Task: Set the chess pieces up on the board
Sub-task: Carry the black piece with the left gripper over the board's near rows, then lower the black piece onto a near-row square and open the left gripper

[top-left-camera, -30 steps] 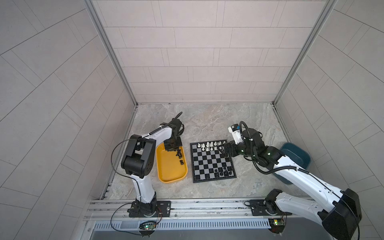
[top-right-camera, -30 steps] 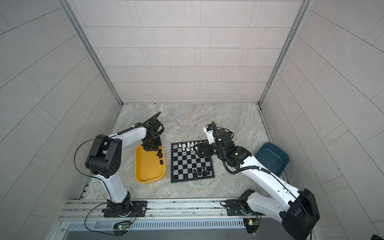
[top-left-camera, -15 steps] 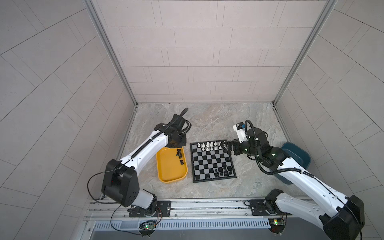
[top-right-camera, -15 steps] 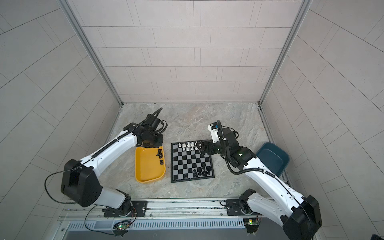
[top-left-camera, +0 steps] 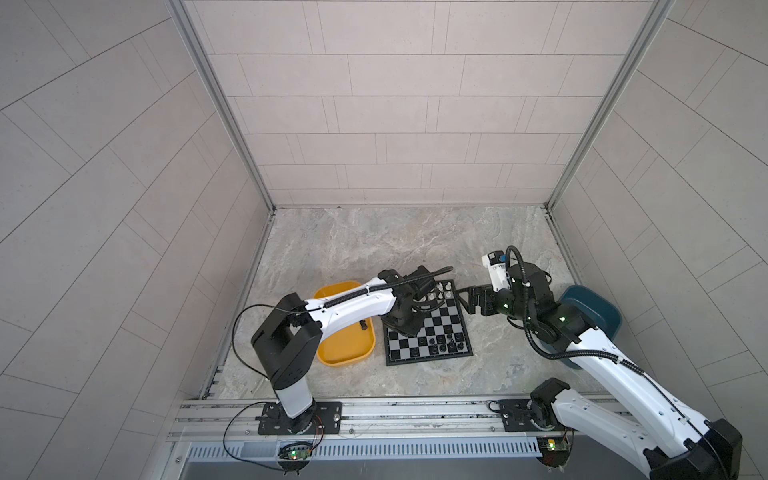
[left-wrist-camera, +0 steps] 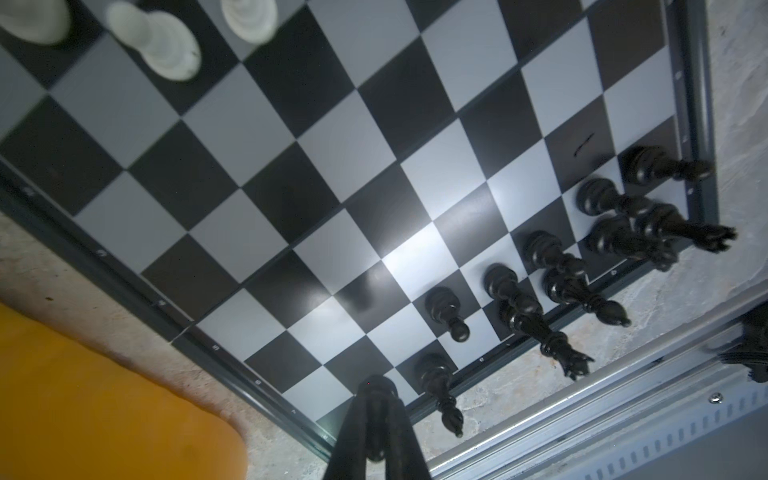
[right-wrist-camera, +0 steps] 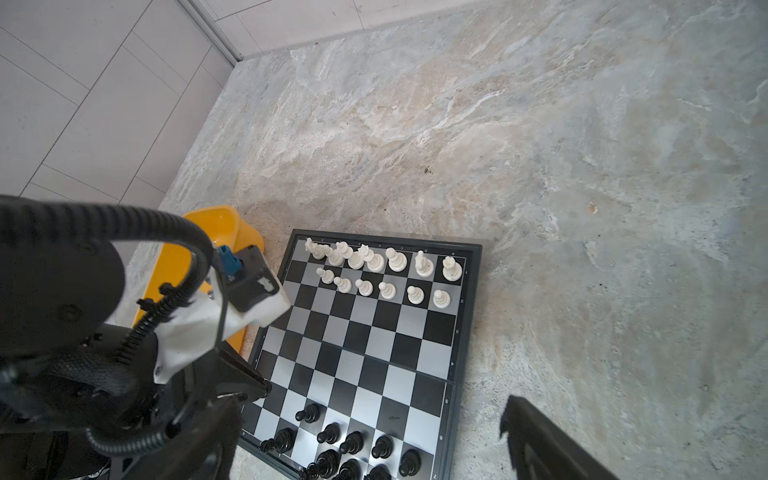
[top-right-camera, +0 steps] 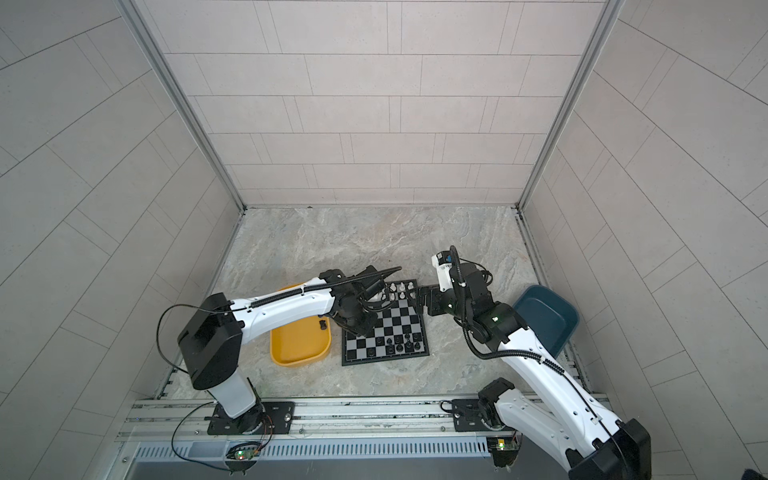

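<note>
Black plastic, apparently one chess piece [left-wrist-camera: 375, 411], sits pinched in the closed left fingers [left-wrist-camera: 353, 432], which have swung off the yellow tray [top-left-camera: 345, 349] to hover over the board [top-left-camera: 430, 332] beside its black rows [left-wrist-camera: 540, 266]; placing looks next. Spread wide and empty, the right fingers [right-wrist-camera: 540, 440] have drawn back from the white rows [right-wrist-camera: 386, 270].

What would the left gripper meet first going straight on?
Probably the board, a bare square near its corner; the black piece the left gripper seems to hold would touch first. Depth unclear.

One board [top-left-camera: 405, 351], one yellow tray [top-left-camera: 345, 351], one blue bin [top-left-camera: 602, 309]
</note>
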